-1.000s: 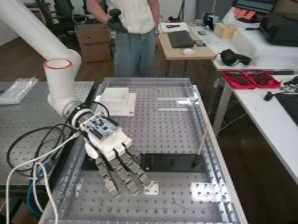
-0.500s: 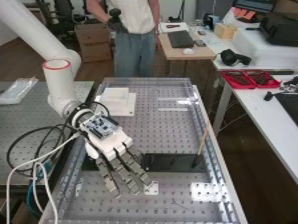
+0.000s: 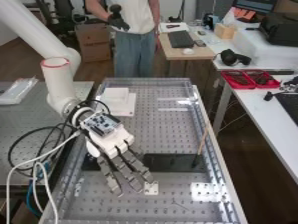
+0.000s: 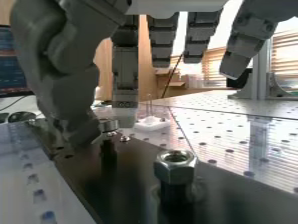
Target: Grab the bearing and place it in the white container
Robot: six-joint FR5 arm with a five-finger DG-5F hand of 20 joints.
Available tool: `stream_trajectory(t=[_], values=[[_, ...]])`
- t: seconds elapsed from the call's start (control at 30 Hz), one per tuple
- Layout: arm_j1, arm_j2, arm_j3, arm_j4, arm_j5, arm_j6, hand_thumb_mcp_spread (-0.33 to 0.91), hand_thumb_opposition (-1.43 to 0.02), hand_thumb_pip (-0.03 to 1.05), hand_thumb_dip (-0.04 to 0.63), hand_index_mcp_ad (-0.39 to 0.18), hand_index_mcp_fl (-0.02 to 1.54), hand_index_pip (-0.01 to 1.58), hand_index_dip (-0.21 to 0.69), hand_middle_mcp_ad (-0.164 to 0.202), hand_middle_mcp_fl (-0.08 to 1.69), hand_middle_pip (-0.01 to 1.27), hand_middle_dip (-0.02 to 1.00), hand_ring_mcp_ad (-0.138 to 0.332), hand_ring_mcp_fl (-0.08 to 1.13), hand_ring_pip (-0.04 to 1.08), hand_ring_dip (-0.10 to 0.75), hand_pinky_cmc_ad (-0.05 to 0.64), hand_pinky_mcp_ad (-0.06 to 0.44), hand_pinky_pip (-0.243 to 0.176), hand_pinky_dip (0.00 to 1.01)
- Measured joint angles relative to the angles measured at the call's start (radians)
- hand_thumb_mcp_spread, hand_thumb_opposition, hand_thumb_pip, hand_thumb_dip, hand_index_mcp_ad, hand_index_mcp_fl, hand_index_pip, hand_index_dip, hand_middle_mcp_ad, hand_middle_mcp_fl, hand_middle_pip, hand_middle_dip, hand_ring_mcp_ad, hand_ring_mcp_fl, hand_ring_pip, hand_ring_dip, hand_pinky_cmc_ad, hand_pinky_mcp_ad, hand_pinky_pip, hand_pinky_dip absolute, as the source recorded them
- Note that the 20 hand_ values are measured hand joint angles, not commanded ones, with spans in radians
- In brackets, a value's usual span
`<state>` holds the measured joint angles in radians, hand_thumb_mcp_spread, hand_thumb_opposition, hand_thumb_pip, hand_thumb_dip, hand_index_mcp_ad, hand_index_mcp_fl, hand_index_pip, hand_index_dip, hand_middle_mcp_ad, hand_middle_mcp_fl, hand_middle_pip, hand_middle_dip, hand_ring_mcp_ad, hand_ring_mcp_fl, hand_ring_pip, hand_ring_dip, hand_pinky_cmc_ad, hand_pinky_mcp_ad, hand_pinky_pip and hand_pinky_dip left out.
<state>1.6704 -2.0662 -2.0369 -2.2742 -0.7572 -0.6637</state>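
Bearing (image 4: pixel 108 125): one, between the thumb and index fingertips, fingers loosely extended; one hex nut (image 4: pixel 175 168) nearby.

White arm (image 3: pixel 60 85) angled down, hand (image 3: pixel 120 161) palm-down, its fingers (image 3: pixel 139 169) loosely extended.

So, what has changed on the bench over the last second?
The hand has shifted slightly toward the high view's right. The dark plate, the wooden stick and the boxy white item at the far left stayed where they were.
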Motion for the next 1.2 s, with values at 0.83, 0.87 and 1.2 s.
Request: stream_trajectory(t=[0.83,0.87,1.2], values=[[-0.054,0.234,-0.037,-0.122,-0.32,-0.088,0.39,-0.83,0.6,0.298,-0.087,0.27,1.4,0.227,0.066,0.04,0.13,0.2,0.126,0.01,0.09,0.087,0.389,0.291,-0.044,0.24],[-0.063,0.248,-0.049,-0.124,-0.358,-0.09,0.39,-0.83,0.6,0.298,-0.087,0.27,1.4,0.227,0.063,0.04,0.13,0.2,0.129,0.01,0.09,0.087,0.389,0.295,-0.045,0.24],[-0.047,0.343,-0.146,-0.111,-0.481,-0.12,0.38,-0.83,0.6,0.298,-0.086,0.27,1.4,0.227,0.066,0.06,0.14,0.2,0.113,0.01,0.09,0.087,0.387,0.295,-0.045,0.24]])
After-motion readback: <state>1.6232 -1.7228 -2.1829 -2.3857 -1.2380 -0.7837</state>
